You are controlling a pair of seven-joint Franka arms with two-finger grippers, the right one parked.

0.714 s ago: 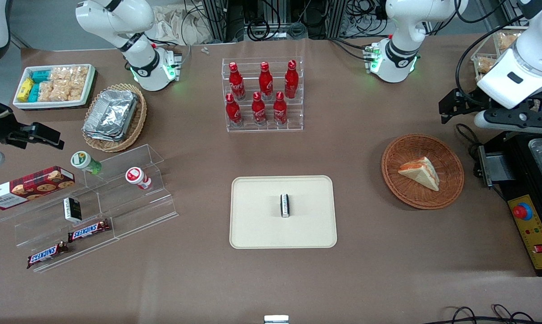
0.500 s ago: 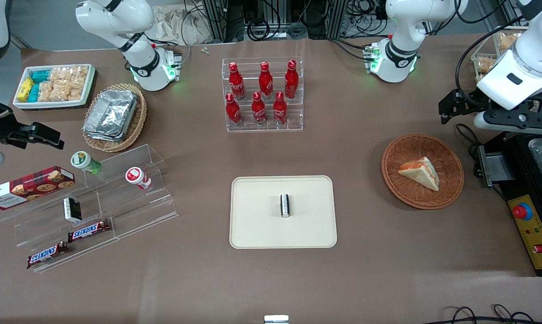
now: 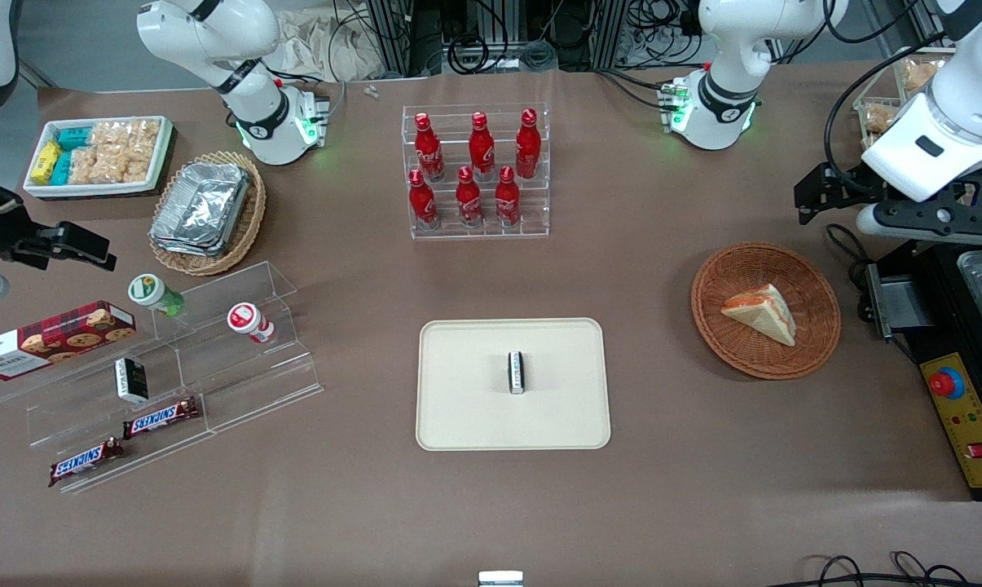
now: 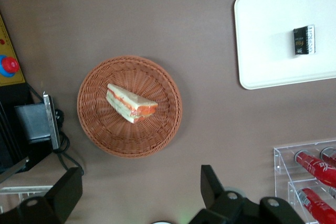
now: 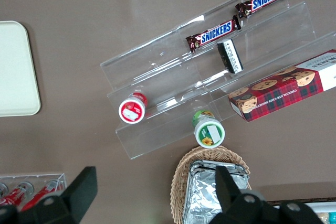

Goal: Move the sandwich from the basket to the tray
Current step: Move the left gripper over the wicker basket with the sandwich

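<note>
One sandwich [image 3: 759, 315] in one basket [image 3: 812, 287], end effector [image 4: 139, 195] open above.

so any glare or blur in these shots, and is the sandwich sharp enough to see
Front view: even light, soft shadows, glare only on the foil containers. Left wrist view: sandwich in the basket is sharp, filling layers readable; the gripper, open above the table, has dark, slightly soft fingers; the tray looks somewhat washed out.

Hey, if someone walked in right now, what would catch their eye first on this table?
Probably the red bottles in their clear rack, farther from the camera than the tray. Next, the sandwich in its basket, toward the working arm's end, with the open gripper high above the table beside it.
</note>
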